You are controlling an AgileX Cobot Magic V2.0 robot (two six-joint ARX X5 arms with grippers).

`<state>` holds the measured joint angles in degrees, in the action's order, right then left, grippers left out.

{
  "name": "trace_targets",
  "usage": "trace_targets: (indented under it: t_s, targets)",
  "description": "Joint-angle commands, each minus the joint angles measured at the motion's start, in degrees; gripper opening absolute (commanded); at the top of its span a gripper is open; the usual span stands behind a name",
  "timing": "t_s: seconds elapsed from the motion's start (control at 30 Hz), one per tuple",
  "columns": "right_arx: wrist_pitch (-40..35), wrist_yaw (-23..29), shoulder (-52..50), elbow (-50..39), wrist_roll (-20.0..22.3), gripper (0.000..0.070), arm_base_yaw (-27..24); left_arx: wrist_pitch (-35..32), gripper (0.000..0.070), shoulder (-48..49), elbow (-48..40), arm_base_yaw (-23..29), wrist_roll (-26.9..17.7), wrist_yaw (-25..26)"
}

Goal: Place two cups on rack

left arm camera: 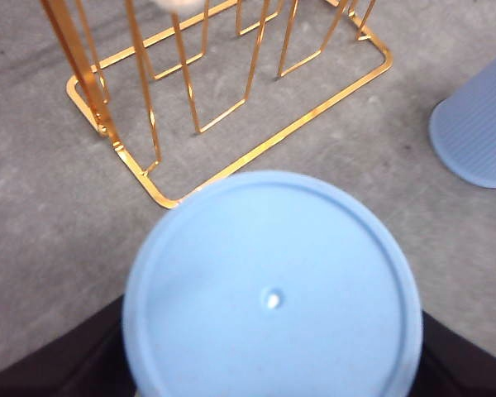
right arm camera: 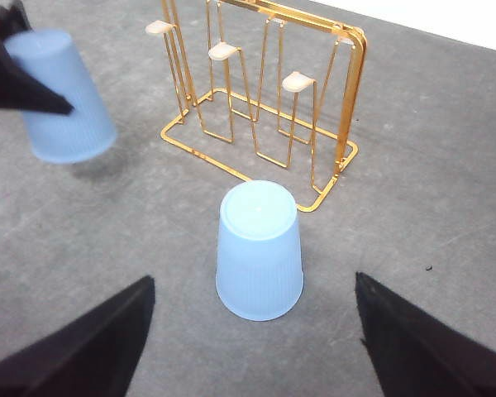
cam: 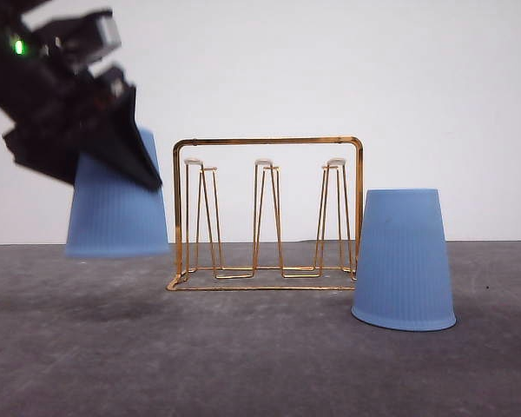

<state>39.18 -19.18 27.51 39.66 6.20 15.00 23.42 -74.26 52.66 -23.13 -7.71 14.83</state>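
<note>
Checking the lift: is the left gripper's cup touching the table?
Apart: the right wrist view shows the held cup above its shadow on the table.

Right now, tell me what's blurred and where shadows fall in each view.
Front view: left gripper dark and soft-edged against the bright wall; held cup slightly blurred, a faint shadow beneath it on the table. Left wrist view: cup base close and out of focus, rack sharper. Right wrist view: standing cup crisp; soft shadow under the held cup.
</note>
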Motion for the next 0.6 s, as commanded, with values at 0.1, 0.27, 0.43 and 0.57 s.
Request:
trace_targets:
  t_s: [0.1,0.27,0.43,0.57]
  targets:
    - [-0.59,0.13,0.15,0.44,0.22,0.0493,0.24,6.85,0.0343,-0.28,8.62,-0.78,3.04,-0.27]
    - [-0.61,0.13,0.15,0.44,0.22,0.0493,0.24,6.67,0.0345,-0.30,15.06,-2.17,4.36,-5.76]
    - [-0.63,0.13,0.15,0.44,0.22,0.0493,0.24,-1.22,0.0353,-0.68,16.96,-2.67,4.44,-8.04]
    - [-0.63,0.13,0.15,0.44,0.22,0.0493,0.24,-6.50,0.0353,-2.42,16.99,-2.93,5.58,-8.55]
